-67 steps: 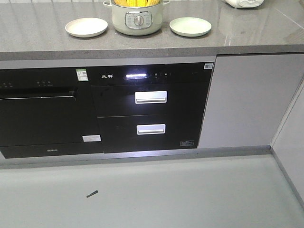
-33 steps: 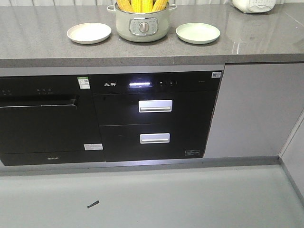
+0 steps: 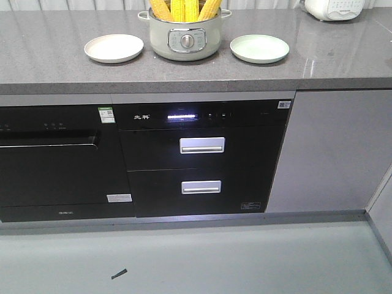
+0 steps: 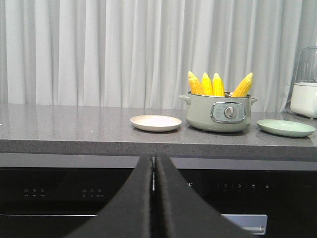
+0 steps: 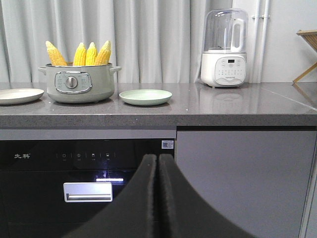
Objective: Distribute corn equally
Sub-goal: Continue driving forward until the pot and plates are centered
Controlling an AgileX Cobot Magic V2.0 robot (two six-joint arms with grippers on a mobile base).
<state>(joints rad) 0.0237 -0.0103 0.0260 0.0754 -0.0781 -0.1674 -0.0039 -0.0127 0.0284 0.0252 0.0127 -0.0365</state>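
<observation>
1. The grey countertop (image 3: 49, 61) runs across the whole front view, above the cabinets.
2. Under it sits a black built-in unit (image 3: 202, 159) with two drawers, each with a silver handle, and a lit strip on its panel.
3. A pale green pot (image 3: 187, 41) with a dial on its front stands on the counter, between the two plates.
4. A cream plate (image 3: 114, 48) lies just left of the pot and a green plate (image 3: 260, 48) just right of it; neither carries anything.
5. The corn (image 3: 184, 9) is all in the pot: four yellow cobs stand tips up, leaning outward.
6. The left gripper (image 4: 154, 159) is clenched, fingers pressed together on nothing, low before the counter.
7. The right gripper (image 5: 157, 159) is likewise clenched and holds nothing.
</observation>
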